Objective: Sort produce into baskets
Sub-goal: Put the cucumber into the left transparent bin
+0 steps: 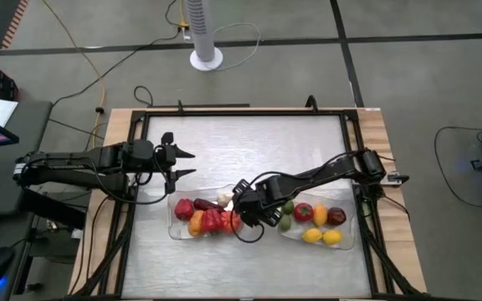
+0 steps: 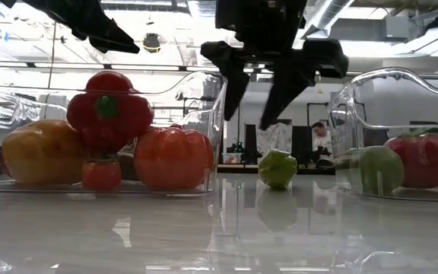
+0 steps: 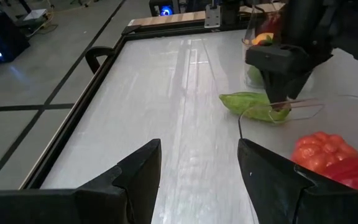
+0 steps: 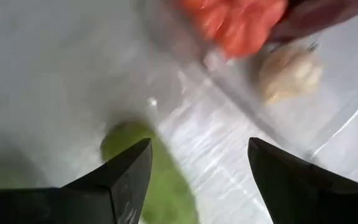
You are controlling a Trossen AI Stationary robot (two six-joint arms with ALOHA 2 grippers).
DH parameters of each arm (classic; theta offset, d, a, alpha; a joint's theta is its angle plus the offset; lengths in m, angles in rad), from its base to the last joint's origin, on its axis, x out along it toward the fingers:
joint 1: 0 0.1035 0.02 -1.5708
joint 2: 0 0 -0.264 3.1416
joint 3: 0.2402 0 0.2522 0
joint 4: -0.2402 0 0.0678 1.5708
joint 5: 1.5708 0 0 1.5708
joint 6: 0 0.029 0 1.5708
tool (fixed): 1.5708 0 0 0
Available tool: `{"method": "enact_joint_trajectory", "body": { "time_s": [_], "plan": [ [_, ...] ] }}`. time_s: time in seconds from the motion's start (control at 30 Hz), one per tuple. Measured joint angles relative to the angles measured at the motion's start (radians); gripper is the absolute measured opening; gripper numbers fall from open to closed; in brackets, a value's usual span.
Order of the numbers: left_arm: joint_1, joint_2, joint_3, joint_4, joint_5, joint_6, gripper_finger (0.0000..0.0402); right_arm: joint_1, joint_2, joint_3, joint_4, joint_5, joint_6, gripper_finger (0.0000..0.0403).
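A long green cucumber-like piece (image 3: 255, 106) lies flat on the worktop (image 1: 249, 150) in the gap between the two clear baskets, its long axis running roughly front to back, alongside the baskets' facing edges. In the low view it shows end-on as a green lump (image 2: 277, 168) on the bare surface.

The right gripper (image 2: 253, 95) hangs directly above this piece, fingers (image 4: 126, 177) spread apart and pointing down, empty, not touching it.

The left basket (image 1: 176, 230) holds red, orange and yellow produce, with a red pepper (image 2: 109, 113) on top and a small white bulb (image 1: 224, 200) at its far edge. The right basket (image 1: 351, 238) holds green, red and yellow pieces.

The left gripper (image 1: 182, 164) waits over bare worktop beyond the left basket, fingers parted and empty.
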Motion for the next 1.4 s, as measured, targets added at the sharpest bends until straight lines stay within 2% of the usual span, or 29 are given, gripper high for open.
{"method": "enact_joint_trajectory", "body": {
  "time_s": [0.33,0.63,0.97,1.1,1.23,1.4],
  "plan": [
    [0.0,0.0,0.0,0.001,0.0,0.0,0.02,-0.013,0.004,0.01,-0.159,-0.063,-0.008,0.0291],
    [0.0,0.0,0.0,0.005,0.0,0.0,0.02,-0.047,0.004,0.016,-0.154,-0.093,0.026,0.0291],
    [0.0,0.0,0.0,0.01,0.0,0.015,0.02,-0.081,0.005,0.094,-0.133,-0.094,0.011,0.029],
    [0.0,0.0,0.0,0.011,0.0,0.016,0.02,-0.1,0.076,0.171,-0.198,-0.094,0.01,0.029],
    [0.0,0.0,0.0,0.009,0.0,0.013,0.02,-0.112,0.191,0.309,-0.358,-0.057,-0.008,0.0281],
    [0.0,0.0,0.0,-0.005,0.0,0.009,0.02,-0.132,0.211,0.438,-0.486,-0.112,0.052,0.0261]
  ]
}}
